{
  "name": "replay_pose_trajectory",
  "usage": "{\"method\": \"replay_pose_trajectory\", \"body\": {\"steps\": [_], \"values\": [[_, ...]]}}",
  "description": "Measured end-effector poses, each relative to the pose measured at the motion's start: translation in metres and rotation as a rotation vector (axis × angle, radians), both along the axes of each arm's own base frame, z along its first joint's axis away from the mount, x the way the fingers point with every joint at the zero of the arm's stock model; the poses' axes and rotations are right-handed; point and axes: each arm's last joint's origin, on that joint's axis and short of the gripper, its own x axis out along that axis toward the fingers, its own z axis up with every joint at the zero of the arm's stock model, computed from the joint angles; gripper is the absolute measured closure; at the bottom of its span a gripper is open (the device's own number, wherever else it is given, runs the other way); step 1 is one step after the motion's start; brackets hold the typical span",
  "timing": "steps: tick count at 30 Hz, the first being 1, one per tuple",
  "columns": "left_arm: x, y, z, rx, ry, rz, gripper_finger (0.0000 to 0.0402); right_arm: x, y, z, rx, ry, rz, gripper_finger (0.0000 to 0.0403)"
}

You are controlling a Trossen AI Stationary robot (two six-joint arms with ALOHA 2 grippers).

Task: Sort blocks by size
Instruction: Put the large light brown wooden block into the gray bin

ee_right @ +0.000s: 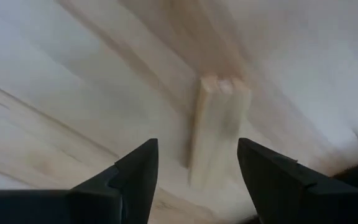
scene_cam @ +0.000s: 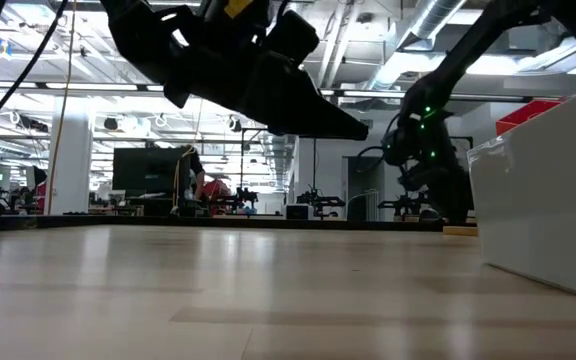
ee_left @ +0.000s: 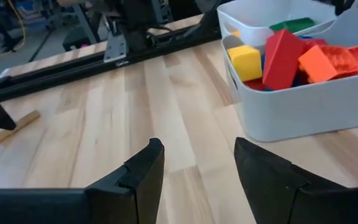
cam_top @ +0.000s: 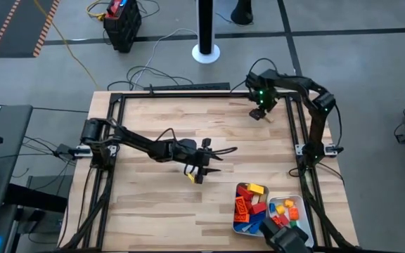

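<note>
A tan block [cam_top: 271, 117] lies flat on the wooden table near its far right corner; it also shows in the right wrist view [ee_right: 219, 118] and the left wrist view [ee_left: 17, 124]. My right gripper [cam_top: 261, 111] hangs over it, pointing down, open, its fingers [ee_right: 135, 174] standing on either side of the block and above it. Several red, orange, yellow, blue and green blocks [cam_top: 252, 200] fill two white trays [ee_left: 291, 106] at the near right. My left gripper [cam_top: 219, 160] is open and empty above the table's middle, pointing toward the table's right side.
The two trays [cam_top: 235, 214] stand side by side by the near right edge, with blocks heaped above the rims. A black frame [cam_top: 188, 91] runs along the table's edges. Bare wood lies between my left gripper [ee_left: 197, 155] and the trays.
</note>
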Motion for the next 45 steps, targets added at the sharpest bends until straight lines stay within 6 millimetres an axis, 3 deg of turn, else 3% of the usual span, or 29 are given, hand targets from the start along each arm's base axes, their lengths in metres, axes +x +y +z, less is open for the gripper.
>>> {"method": "replay_pose_trajectory", "body": {"steps": [9,17,24,35,45], "values": [[-0.002,0.013,0.003,-0.007,0.02,0.032,0.0214,0.008,-0.017,-0.011,0.086,0.083,-0.009,0.0153],[-0.003,0.022,0.0,-0.05,0.054,0.039,0.0214,0.013,-0.023,-0.014,0.172,0.132,-0.001,0.0183],[-0.004,0.027,-0.001,-0.084,0.072,0.043,0.0214,0.014,-0.024,-0.013,0.178,0.114,0.019,0.021],[-0.004,0.029,-0.002,-0.084,0.082,0.046,0.0214,0.034,-0.014,-0.009,0.202,0.039,0.18,0.0241],[-0.005,0.037,-0.003,-0.116,0.098,0.076,0.0214,0.033,-0.011,0.002,0.219,0.103,0.049,0.0241]]}}
